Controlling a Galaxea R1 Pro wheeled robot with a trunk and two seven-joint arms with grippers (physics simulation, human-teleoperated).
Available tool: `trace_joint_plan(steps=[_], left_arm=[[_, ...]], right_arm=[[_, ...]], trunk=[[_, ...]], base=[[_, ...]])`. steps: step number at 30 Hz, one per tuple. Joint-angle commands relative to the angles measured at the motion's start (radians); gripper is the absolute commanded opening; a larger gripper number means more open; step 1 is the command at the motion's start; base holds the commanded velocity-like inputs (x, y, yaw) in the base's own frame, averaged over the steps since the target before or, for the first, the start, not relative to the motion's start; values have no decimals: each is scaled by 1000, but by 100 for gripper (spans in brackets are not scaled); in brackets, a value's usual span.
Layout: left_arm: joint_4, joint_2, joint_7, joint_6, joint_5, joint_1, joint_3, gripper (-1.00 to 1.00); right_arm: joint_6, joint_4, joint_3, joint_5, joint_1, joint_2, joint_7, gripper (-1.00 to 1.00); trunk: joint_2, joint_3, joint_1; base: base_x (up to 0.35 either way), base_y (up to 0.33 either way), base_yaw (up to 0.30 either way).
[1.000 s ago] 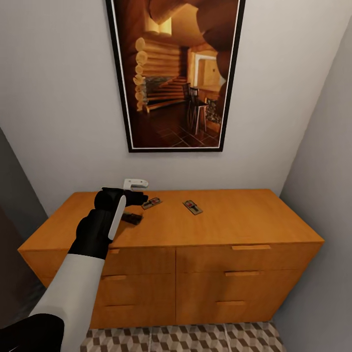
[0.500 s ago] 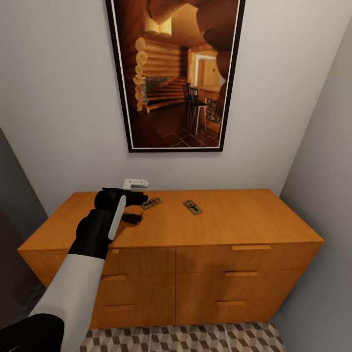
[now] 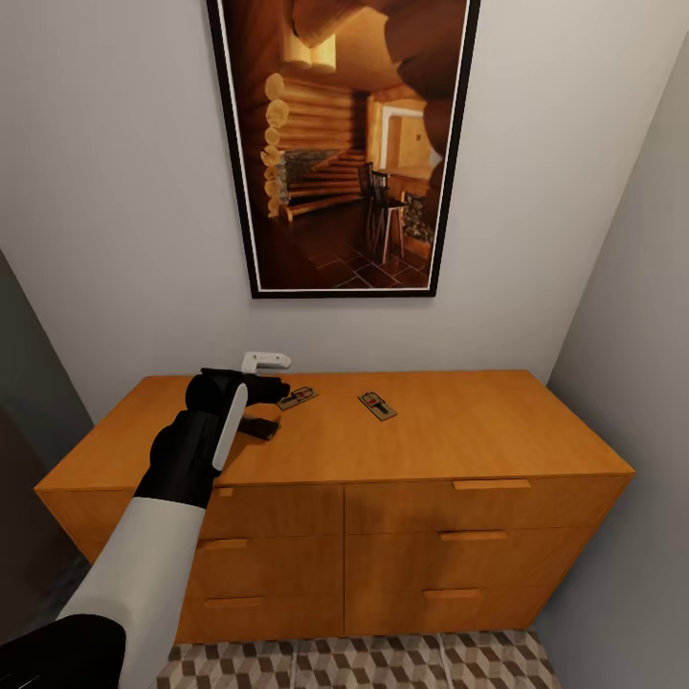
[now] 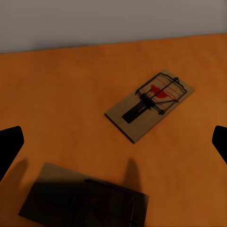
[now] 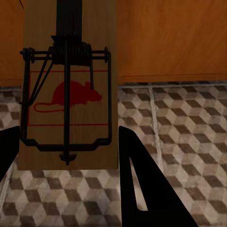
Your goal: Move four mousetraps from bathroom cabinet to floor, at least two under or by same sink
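Orange-brown wooden cabinet top (image 4: 61,94) meets pale grey wall (image 4: 94,21). Small flat brown wooden mousetrap with dark wire and red mark (image 4: 149,105) lies lit. Second mousetrap (image 4: 82,201) in shadow, well apart. Black fingertips (image 4: 9,146) spread wide at both edges.

Pale grey walls (image 3: 115,191) meet in a corner at two o'clock. A black-framed log-cabin interior picture (image 3: 344,144) hangs at twelve. Cube-patterned tile floor (image 3: 383,662) shows at six o'clock.
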Motion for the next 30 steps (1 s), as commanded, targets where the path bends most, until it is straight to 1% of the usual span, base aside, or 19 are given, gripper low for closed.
trace_joint_plan(steps=[1, 4, 15, 20, 23, 24, 25, 29, 30], left_arm=[[1, 0, 3, 4, -1, -1, -1, 100], [3, 0, 3, 4, -1, -1, -1, 100], [7, 0, 3, 4, -1, -1, -1, 100], [11, 0, 3, 4, -1, -1, -1, 100], [19, 0, 3, 4, -1, -1, -1, 100], [20, 0, 3, 4, -1, -1, -1, 100], [22, 0, 3, 4, -1, -1, -1, 100], [25, 0, 3, 4, -1, 0, -1, 100], [25, 0, 3, 4, -1, 0, -1, 100]], right_arm=[[-2, 1, -2, 4, 1, 1, 0, -100], [1, 2, -2, 4, 8, 2, 0, -100], [168, 3, -2, 4, 87, 6, 1, -100], [265, 3, -3, 4, 112, 4, 1, -100], [387, 3, -3, 4, 133, 6, 1, -100], [411, 2, -3, 4, 135, 6, 1, -100], [454, 0, -4, 3, 138, 6, 2, -100], [528, -6, -8, -1, 142, 1, 4, -100], [530, -7, -9, -1, 142, 1, 4, -100]], trunk=[[-1, -1, 0], [-1, -1, 0], [-1, -1, 0], [-1, -1, 0], [-1, -1, 0], [-1, -1, 0], [-1, -1, 0], [-1, -1, 0], [-1, -1, 0]], base=[[0, 0, 0], [0, 0, 0], [0, 0, 0], [0, 0, 0], [0, 0, 0], [0, 0, 0], [0, 0, 0], [0, 0, 0], [0, 0, 0]])
